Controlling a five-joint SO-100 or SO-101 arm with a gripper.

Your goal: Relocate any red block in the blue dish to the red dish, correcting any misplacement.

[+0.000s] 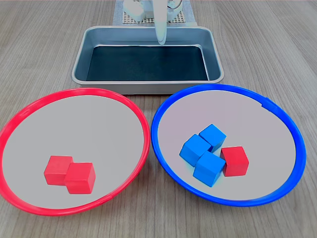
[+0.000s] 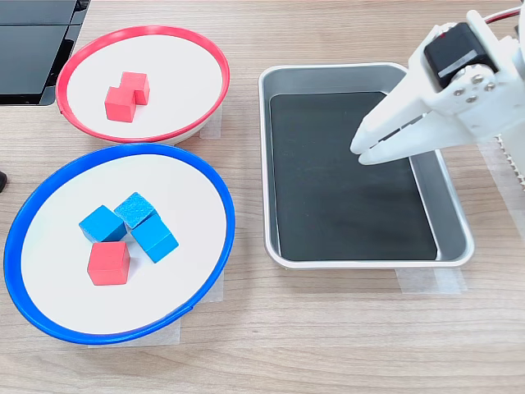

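Observation:
A red block (image 1: 234,161) (image 2: 108,263) lies in the blue dish (image 1: 163,151) (image 2: 215,194), touching a cluster of three blue cubes (image 1: 203,152) (image 2: 130,225). The red dish (image 1: 140,124) (image 2: 215,57) holds two red cubes (image 1: 69,174) (image 2: 127,94) side by side. My white gripper (image 2: 358,153) (image 1: 161,39) hangs shut and empty over the metal tray (image 2: 267,164) (image 1: 81,59), far from both dishes.
The rectangular metal tray with its black liner sits behind the dishes in the first exterior view. A dark device (image 2: 33,41) lies at the second exterior view's top left. The arm's base (image 1: 148,12) stands beyond the tray. Bare wood table surrounds everything.

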